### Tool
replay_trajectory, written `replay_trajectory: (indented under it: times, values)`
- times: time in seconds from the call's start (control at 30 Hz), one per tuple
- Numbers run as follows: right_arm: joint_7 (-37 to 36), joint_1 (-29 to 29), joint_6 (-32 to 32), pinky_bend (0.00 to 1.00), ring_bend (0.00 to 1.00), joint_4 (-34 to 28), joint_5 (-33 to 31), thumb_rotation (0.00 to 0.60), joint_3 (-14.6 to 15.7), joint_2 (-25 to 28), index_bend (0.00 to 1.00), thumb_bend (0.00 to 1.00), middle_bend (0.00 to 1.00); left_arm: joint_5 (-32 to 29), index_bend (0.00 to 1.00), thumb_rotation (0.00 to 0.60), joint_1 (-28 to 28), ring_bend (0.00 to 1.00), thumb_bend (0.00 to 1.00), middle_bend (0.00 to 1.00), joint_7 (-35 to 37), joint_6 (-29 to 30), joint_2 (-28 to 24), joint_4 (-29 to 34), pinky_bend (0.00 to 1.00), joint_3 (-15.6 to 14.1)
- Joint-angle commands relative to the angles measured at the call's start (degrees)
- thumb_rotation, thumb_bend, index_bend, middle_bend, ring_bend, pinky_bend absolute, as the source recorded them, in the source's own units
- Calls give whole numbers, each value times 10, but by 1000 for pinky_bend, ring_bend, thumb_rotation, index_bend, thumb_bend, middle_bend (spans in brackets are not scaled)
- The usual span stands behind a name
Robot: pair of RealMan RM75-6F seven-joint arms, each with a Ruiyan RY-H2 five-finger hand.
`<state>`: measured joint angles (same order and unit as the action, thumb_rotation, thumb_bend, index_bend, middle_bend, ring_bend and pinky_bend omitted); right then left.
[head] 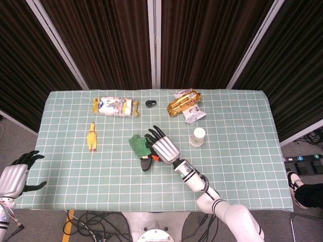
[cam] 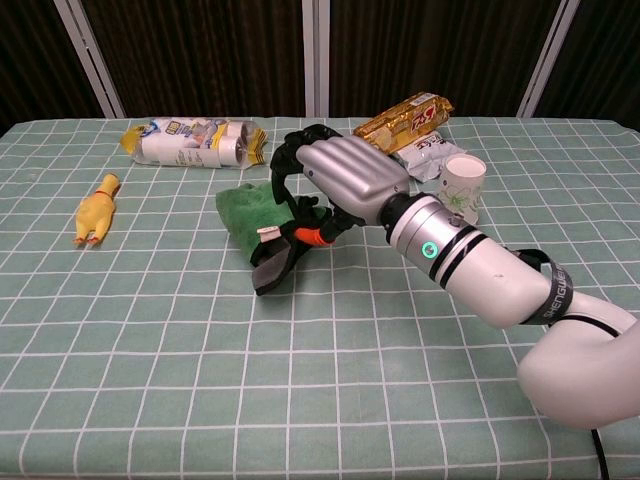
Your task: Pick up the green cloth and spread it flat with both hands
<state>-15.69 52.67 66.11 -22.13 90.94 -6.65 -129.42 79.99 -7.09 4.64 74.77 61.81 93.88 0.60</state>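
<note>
Chest view showed the right robot hand lowered over the green cloth near the middle of the desk, with its dark fingers curled down onto the cloth's right edge; whether the cloth was actually pinched between the fingers could not be told. The cloth lay bunched, with a dark grey flap hanging toward the camera and a small white tag on it. An orange part showed at the thumb side of the right robot hand. Head view placed the same cloth just left of the right robot hand. The left robot hand hung off the desk's left edge, well apart from the cloth, fingers apart and holding nothing. On the desk also lay a yellow rubber chicken at the left, a clear snack package at the rear, a gold snack bag and a white wrapper behind the arm, and a paper cup upright beside the forearm. A small black object sat near the rear edge.
</note>
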Motion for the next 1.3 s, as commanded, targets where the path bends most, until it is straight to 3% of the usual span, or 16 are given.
replay_trajectory:
  times: [0.03,0.4,0.7,0.87,1.3]
  values:
    - [-4,7,1,5,118,4,-4,600,-4,-2,527,236,249,0,226,600,0,138,110,160,1,1,0,0,238,0]
    - [-11,17,5,6,124,-28,-8,600,-8,10,572,293,272,1,226,600,3,138,109,160,1,7,-4,4,238,1]
    - [37,7,-19,0,70,-108,-7,600,6,52,403,296,242,2,226,600,1,138,110,160,0,3,-5,7,238,0]
    - [55,2,-19,0,64,-152,-12,599,1,71,388,295,237,2,226,600,0,138,110,160,-1,3,-4,6,238,1]
    - [76,3,-26,0,103,-190,-24,600,-16,82,619,293,282,-2,226,600,-1,138,110,160,-7,1,-2,7,238,2]
